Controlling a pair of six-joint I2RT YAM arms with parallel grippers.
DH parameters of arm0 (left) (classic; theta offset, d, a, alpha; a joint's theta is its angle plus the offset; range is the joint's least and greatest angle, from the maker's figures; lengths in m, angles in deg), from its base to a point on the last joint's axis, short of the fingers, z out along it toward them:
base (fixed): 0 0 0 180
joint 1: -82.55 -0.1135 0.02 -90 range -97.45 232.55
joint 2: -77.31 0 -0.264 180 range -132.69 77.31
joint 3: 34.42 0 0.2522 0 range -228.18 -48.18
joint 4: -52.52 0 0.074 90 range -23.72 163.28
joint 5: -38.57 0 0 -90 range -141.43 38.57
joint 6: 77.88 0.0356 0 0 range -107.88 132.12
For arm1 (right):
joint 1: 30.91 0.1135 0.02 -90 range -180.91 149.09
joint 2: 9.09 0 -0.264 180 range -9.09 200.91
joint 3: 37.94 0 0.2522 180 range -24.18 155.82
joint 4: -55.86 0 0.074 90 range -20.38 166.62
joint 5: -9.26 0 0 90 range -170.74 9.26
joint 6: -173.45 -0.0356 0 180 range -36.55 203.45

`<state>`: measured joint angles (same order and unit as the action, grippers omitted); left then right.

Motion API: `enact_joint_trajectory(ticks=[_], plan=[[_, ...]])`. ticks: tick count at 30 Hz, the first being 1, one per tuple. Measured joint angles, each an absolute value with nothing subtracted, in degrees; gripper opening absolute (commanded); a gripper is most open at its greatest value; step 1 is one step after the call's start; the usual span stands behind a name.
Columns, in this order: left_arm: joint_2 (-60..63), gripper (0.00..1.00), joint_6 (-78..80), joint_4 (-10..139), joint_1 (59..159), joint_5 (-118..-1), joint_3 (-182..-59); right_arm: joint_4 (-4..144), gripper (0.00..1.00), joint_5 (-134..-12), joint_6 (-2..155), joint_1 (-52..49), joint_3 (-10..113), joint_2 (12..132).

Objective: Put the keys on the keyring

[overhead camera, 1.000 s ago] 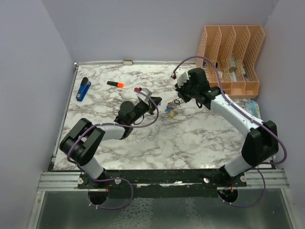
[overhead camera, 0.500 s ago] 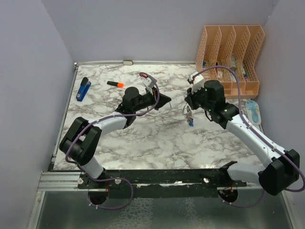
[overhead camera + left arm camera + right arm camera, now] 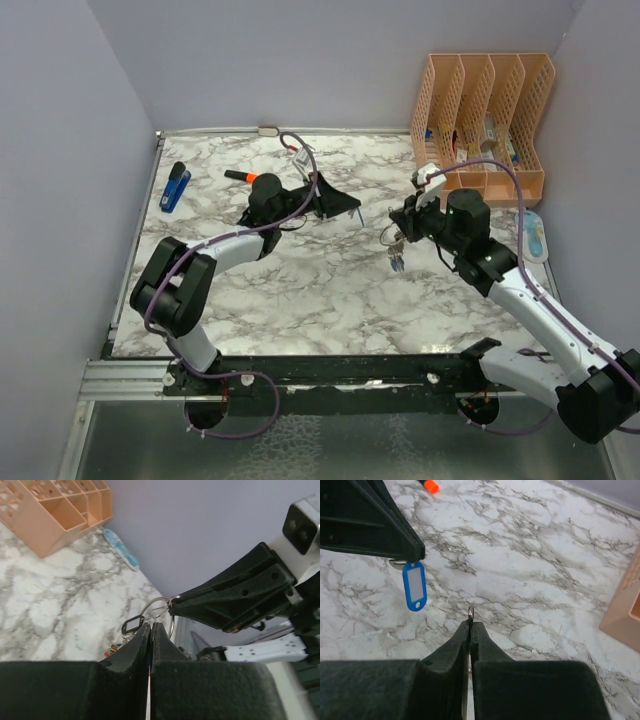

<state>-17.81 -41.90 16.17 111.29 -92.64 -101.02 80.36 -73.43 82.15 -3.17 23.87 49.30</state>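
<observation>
Grey-veined marble desk (image 3: pixel 330 290), plain lilac walls, orange file rack (image 3: pixel 485 110) at the back. Left jaws pressed together on a blue-tagged key (image 3: pixel 414 586), tag hanging below their tip; right jaws pinch the keyring (image 3: pixel 397 256), its tags dangling beneath. Tips face each other above the desk, near but apart, likely so key meets ring in free air.

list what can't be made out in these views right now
Left wrist: the key is hidden by the shut left fingers.
Right wrist: the keyring is hidden behind the right fingers; only a metal tip shows.
Top: the ring wire is too small; threading unclear.
</observation>
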Motion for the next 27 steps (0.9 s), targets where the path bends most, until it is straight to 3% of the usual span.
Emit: enact_joint_trajectory(ticks=[9,20,27], plan=[[-23.5,0.00,-65.3,17.0,108.6,-90.3,-100.9,73.7,0.01,-62.8,78.7,-2.0,21.6,49.5],[-24.3,0.00,-69.9,21.4,108.2,-85.1,-100.5,66.9,0.01,-60.0,72.9,9.4,20.5,58.5],[-23.6,0.00,-71.6,21.5,108.2,-84.9,-99.8,64.8,0.01,-64.5,71.5,10.3,20.9,62.7]])
